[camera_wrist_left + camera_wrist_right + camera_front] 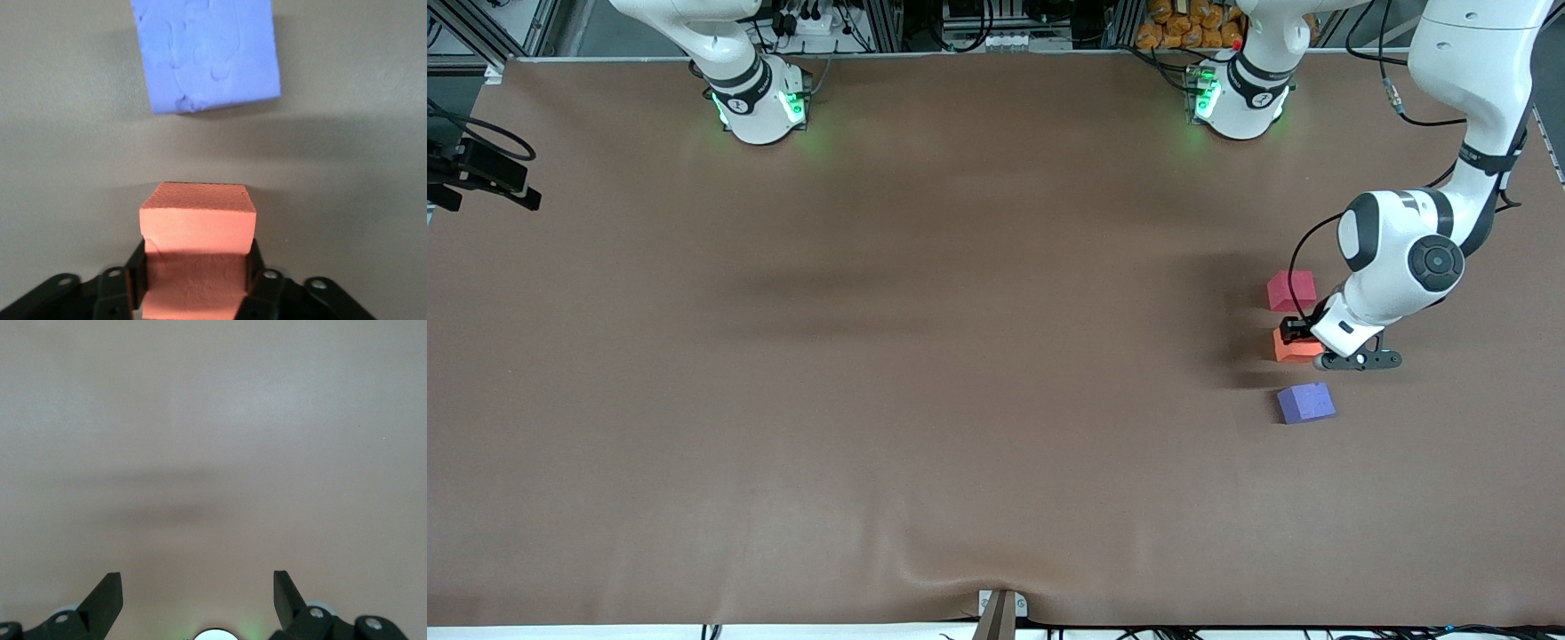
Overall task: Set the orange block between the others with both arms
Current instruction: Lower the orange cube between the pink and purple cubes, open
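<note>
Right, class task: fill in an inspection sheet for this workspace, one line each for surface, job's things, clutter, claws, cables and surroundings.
Surface: brown table, a slight wrinkle at the edge nearest the front camera.
Job's things: orange block sits in a row between the red-pink cube and the purple-blue cube, apart from both, toward the left arm's end.
Clutter: nothing seen.
Claws: left claw is low at the orange block, fingers alongside its sides; whether it grips is unclear. Right claw is open over bare table, waiting.
Cables: a black cable runs along the left arm.
Surroundings: metal framing and orange items above the table's top edge.
</note>
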`<state>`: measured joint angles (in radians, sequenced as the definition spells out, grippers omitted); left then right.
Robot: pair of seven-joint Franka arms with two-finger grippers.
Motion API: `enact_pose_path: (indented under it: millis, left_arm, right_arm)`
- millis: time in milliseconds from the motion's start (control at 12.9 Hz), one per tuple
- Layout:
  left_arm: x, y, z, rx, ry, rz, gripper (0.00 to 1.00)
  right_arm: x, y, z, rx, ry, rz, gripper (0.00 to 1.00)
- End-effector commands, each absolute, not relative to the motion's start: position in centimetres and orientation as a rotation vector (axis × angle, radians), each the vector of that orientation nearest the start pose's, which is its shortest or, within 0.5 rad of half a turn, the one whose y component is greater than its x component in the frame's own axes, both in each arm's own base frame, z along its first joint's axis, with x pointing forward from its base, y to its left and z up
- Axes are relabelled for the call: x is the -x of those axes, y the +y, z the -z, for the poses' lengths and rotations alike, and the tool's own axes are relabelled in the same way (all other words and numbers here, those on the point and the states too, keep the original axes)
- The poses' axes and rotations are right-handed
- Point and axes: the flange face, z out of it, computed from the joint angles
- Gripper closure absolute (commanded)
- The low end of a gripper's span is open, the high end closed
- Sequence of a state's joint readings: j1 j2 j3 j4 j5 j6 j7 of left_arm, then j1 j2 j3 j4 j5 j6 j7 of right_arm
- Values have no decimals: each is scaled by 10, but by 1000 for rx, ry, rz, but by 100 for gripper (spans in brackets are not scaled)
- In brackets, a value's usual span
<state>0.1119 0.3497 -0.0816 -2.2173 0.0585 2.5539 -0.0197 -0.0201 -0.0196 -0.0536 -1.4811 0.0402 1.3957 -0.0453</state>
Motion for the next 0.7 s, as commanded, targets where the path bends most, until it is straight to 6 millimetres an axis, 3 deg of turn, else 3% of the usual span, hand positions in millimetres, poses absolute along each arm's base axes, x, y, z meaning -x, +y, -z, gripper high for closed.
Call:
enact_pose_path:
  millis: [0, 233, 466, 621]
  left_arm:
    - [-562, 13, -253, 3122, -5, 63, 0]
    - [-577, 12, -341, 3102, 8, 55, 0]
    - [-594, 6, -397, 3101, 17, 31, 0]
    - [-601, 6, -446, 3096, 8, 53, 0]
  right_arm:
    - [-527, -33, -664, 3089, 46, -103, 0]
    - [-526, -35, -669, 3095, 49, -84, 0]
    - [-522, -56, -689, 3110, 104, -21, 0]
    - [-521, -56, -692, 3108, 106, -8, 0]
